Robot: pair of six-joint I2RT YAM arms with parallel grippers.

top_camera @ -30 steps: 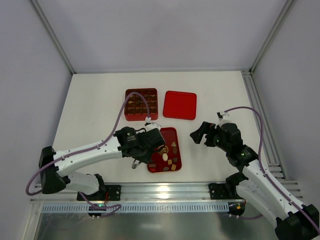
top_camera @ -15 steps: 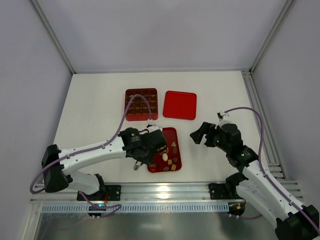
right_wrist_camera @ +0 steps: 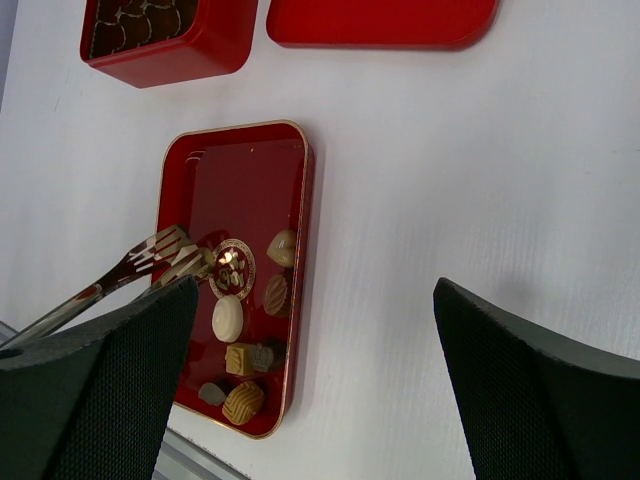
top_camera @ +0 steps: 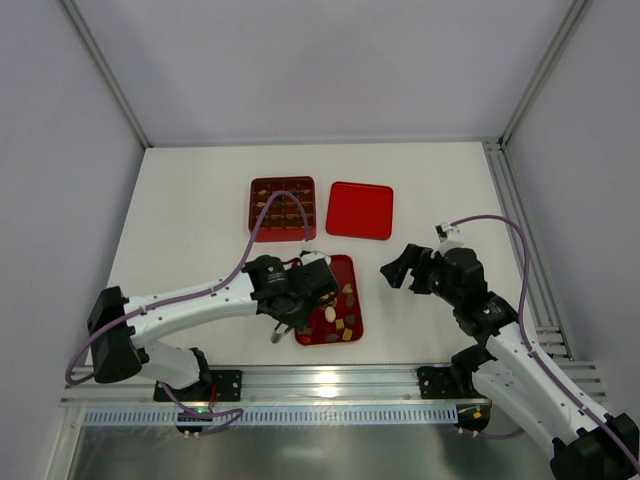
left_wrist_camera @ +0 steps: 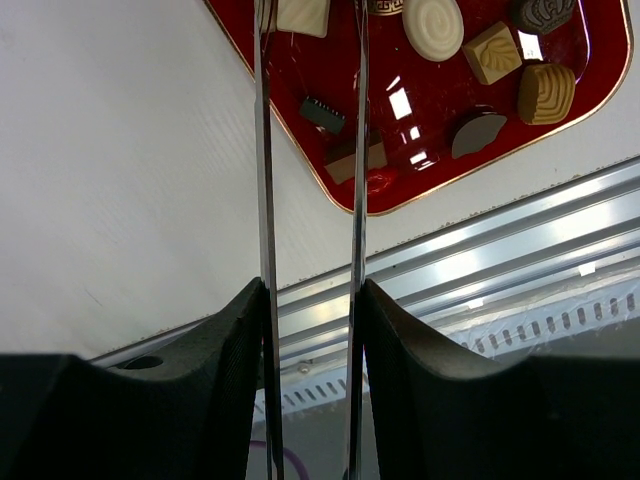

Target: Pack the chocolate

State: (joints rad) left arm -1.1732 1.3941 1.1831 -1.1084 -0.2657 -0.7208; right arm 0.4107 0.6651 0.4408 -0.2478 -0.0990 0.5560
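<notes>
Our left claw (left_wrist_camera: 310, 330) sits nearly closed on the tongs (left_wrist_camera: 262, 200), our right claw (right_wrist_camera: 320, 370) gapes empty, and an off-centre squeeze risks flicking the white chocolate (left_wrist_camera: 300, 12) at their tips off the lower-centre tray (top_camera: 343, 268).

Overhead and both close wrist views share the tray (top_camera: 340, 266).

Table (top_camera: 190, 200): plain white. Tray (left_wrist_camera: 575, 45): glossy red, thin gold rim. Chocolate (left_wrist_camera: 433, 27): one cream-white round w/ spiral swirl, a tan square, a tan ridged pc, rest a mix of light & dark. Box (top_camera: 275, 236): red, dark brown grid inside. Lid (top_camera: 360, 210): plain red. Tongs (left_wrist_camera: 262, 150): silver. Left fingers (left_wrist_camera: 215, 370) & right fingers (right_wrist_camera: 100, 380): black. Arms (top_camera: 190, 300): white w/ black joints. Cables (top_camera: 486, 218): purple.
</notes>
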